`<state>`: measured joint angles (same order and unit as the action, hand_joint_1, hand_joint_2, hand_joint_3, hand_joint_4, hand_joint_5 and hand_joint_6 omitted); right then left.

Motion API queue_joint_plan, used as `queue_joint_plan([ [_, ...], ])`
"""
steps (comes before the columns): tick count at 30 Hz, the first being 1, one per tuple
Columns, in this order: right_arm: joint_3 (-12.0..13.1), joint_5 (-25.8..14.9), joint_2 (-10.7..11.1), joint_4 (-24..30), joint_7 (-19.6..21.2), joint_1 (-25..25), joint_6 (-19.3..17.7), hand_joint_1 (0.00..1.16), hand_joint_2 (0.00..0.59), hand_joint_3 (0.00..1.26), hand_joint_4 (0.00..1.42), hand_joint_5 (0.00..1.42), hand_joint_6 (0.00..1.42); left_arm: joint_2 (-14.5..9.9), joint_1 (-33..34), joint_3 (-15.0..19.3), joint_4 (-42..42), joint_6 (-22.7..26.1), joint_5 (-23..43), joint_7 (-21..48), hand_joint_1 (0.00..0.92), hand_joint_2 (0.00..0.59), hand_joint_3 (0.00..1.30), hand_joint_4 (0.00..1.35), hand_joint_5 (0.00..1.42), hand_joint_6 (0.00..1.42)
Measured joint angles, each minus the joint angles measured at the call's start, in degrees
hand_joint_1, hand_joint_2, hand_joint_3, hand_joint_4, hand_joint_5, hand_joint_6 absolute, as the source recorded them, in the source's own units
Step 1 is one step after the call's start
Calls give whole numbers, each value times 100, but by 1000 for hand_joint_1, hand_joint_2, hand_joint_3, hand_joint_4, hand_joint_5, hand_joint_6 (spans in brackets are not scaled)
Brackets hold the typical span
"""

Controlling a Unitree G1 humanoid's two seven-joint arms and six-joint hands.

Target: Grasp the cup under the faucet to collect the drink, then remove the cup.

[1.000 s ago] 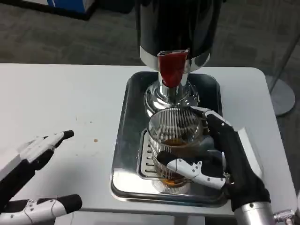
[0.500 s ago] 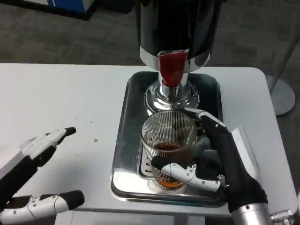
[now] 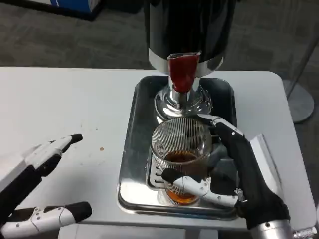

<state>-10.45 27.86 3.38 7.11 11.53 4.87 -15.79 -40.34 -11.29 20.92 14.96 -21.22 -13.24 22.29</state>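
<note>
1. Cup (image 3: pixel 180 149): clear ribbed glass with brown drink in the bottom part, held in the air above the metal tray (image 3: pixel 133 149), just in front of the dispenser base, below the red faucet handle (image 3: pixel 182 70).
2. My right hand (image 3: pixel 234 174) wraps it: thumb across the front low down, fingers (image 3: pixel 224 130) round the far right side near the rim. I read this as gripping the cup.
3. My left hand (image 3: pixel 42 186) hovers over the table (image 3: pixel 60 109), well apart from the tray, fingers spread, holding nothing.
4. Handling guess: rigid, breakable, smooth and likely slippery despite the ribs; part full, so some weight and slosh.
5. I'd hold at mid-height on opposite sides, squeeze firm not hard, keep it upright, lift clear of the tray lip slowly.
</note>
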Motion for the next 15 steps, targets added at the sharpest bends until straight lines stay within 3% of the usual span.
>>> queue_joint_plan([
  [15, -21, -20, -11, 772, -169, -499, 76, 943, 346, 631, 598, 850, 958, 27, 24, -1, 276, 105, 8, 0, 0, 66, 39, 0, 0, 0],
])
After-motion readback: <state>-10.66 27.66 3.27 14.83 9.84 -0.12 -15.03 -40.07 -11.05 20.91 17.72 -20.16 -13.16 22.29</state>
